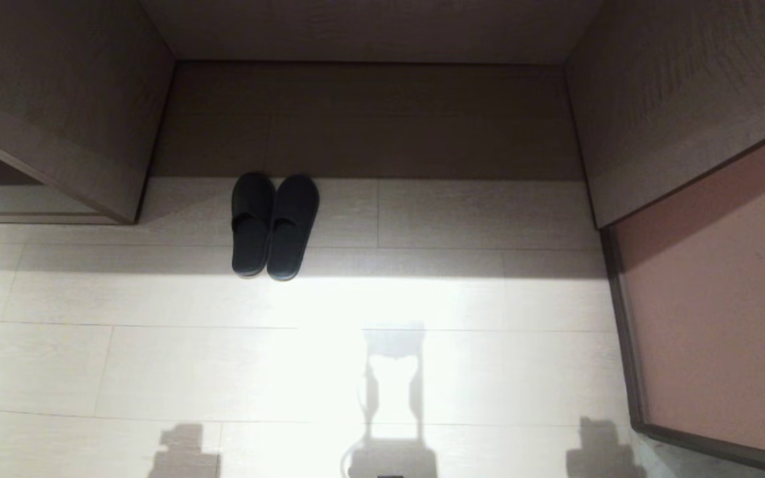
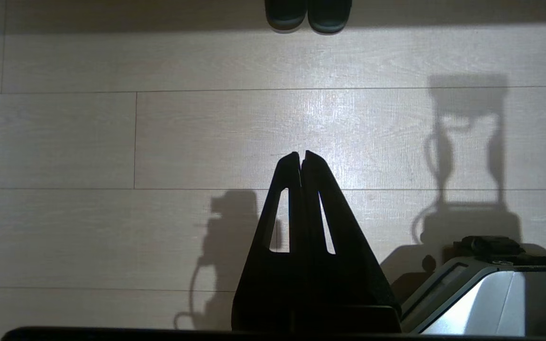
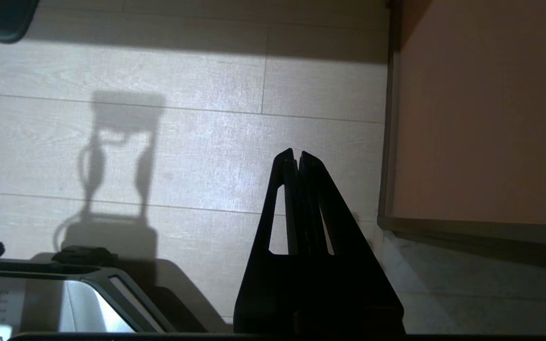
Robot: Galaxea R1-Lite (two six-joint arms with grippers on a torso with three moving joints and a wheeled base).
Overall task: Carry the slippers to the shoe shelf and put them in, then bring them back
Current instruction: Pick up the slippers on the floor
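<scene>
The slippers (image 1: pixel 274 224), a dark pair side by side, lie on the pale plank floor with their toes at the front edge of a wide recess. Their heels show in the left wrist view (image 2: pixel 308 14), and one heel shows in a corner of the right wrist view (image 3: pixel 3 16). At the far left, a low opening with a slightly raised pale base appears to be the shoe shelf (image 1: pixel 17 199). My left gripper (image 2: pixel 300 154) is shut and empty, hanging over bare floor well short of the slippers. My right gripper (image 3: pixel 296 152) is also shut and empty. Neither arm shows in the head view.
Wood-grain panels (image 1: pixel 57 99) flank the wide recess (image 1: pixel 369 119), which has a darker floor. A pinkish panel with a dark frame (image 1: pixel 721 299) stands at the right, close to my right gripper. My base (image 2: pixel 491 293) lies between the arms and throws shadows on the floor.
</scene>
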